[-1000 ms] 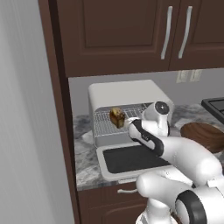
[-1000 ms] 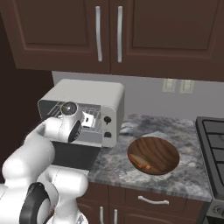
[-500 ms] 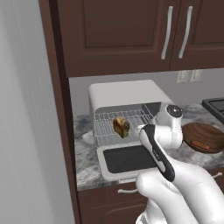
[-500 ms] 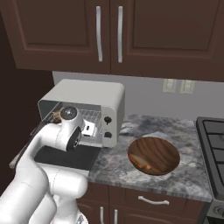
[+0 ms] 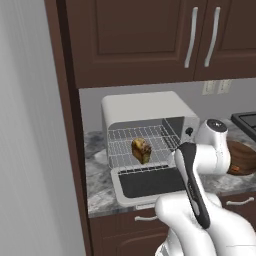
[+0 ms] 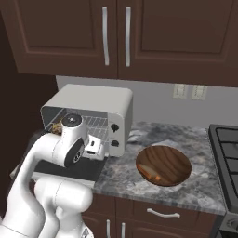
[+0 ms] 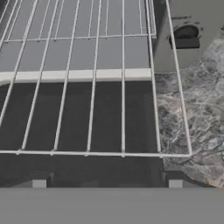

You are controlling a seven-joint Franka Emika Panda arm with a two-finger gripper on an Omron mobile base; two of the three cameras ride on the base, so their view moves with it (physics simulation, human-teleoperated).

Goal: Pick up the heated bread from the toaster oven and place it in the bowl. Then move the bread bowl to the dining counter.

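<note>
— What sat nearest, and what was hard to make out?

— The gripper (image 7: 107, 183) came first. In the hand view two dark finger tips (image 7: 39, 180) stood well apart at the bottom, mostly cut off, nothing between them. From the base cameras the arm's own white body hid the jaws.

— And past it?

— The toaster oven's (image 5: 150, 112) dark-glass door (image 5: 150, 182) lay dropped open, with one wire rack (image 5: 145, 145) pulled out over it. One piece of bread (image 5: 141, 150) stood on that rack. In the right base view it was only a brown speck (image 6: 56, 127) behind the arm's wrist.

— The bowl?

— One bowl (image 6: 163, 165) on the marbled counter (image 6: 204, 153), beside the oven on the stove side, cut off by the arm in the left base view. Something pale brown lay inside; I couldn't tell what.

— Farther back?

— Two knobs (image 6: 114, 135) on the oven face, two wall outlets (image 6: 189, 91), two cabinet handles (image 6: 116, 36) overhead.
</note>
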